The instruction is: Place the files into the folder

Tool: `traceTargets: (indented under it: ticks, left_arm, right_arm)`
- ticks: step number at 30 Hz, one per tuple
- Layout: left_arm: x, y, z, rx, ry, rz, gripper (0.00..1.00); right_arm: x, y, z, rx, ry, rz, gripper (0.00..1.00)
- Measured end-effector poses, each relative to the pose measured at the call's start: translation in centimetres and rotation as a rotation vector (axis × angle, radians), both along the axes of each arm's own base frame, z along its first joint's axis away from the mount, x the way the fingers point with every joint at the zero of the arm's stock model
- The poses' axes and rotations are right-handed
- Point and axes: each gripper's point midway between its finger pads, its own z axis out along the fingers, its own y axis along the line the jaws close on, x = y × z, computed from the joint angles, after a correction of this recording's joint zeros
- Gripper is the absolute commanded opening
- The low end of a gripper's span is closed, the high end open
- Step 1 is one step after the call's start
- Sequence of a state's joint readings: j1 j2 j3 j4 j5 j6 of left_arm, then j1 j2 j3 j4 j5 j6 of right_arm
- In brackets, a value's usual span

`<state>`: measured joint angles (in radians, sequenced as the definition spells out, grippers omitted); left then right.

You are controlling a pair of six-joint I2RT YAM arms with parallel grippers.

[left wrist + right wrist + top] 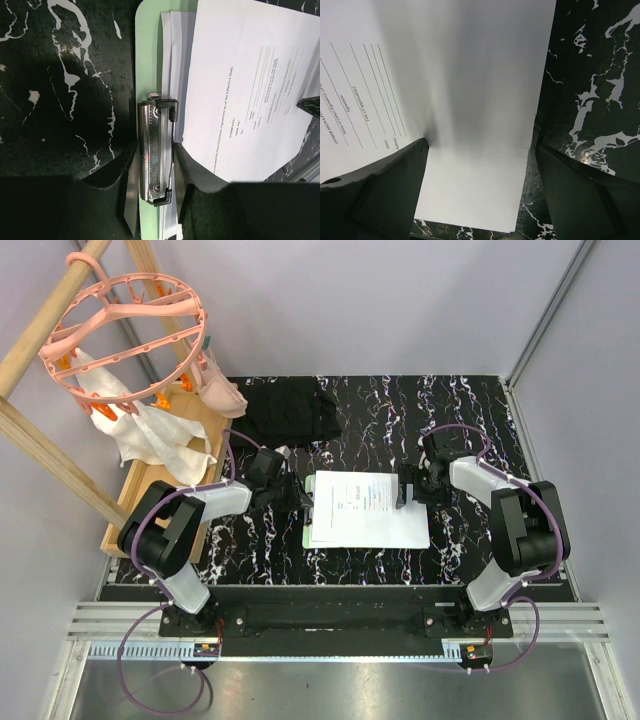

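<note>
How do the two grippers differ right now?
The left gripper is closed around the metal clip of the green folder; the right gripper stands wide open, holding nothing. The left sits at the folder's clip end, the right at the opposite edge of the papers. Both are dark, two-fingered and low over the table.

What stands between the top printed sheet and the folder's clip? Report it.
A finger of the left hand. Between the edge of the top printed sheet and the clip also lie lower sheets on the folder; the left hand pinches the clip. The right hand hangs open over the sheet's far edge.
</note>
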<state>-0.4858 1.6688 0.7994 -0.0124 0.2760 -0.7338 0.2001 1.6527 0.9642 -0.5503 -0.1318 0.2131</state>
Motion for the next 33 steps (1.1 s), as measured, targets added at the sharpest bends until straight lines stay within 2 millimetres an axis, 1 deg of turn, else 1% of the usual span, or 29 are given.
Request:
traceTargets:
  ticks: [4,11,17,24,30,33]
  left_arm:
    - [0.0,0.0,0.0,-0.003,-0.003,0.001,0.00]
    - [-0.1,0.1,0.0,0.001,0.002,0.001,0.00]
    - [-0.4,0.3,0.0,0.014,0.009,-0.002,0.00]
    - [-0.5,0.4,0.0,0.020,0.007,-0.001,0.00]
    - [-0.5,0.4,-0.1,0.029,0.009,0.003,0.00]
    - [-0.5,0.5,-0.1,0.031,0.011,0.003,0.00]
  right_arm:
    - [0.1,-0.1,0.0,-0.008,-0.005,-0.007,0.97]
    - [0.4,0.2,0.0,0.007,-0.016,0.001,0.96]
    - [0.7,1.1,0.2,0.033,-0.033,0.037,0.96]
    - [0.9,2.3,0.4,0.068,-0.046,0.068,1.00]
    - [0.9,2.3,0.5,0.068,-0.046,0.067,1.00]
    - [0.9,2.0,1.0,0.054,-0.047,0.061,1.00]
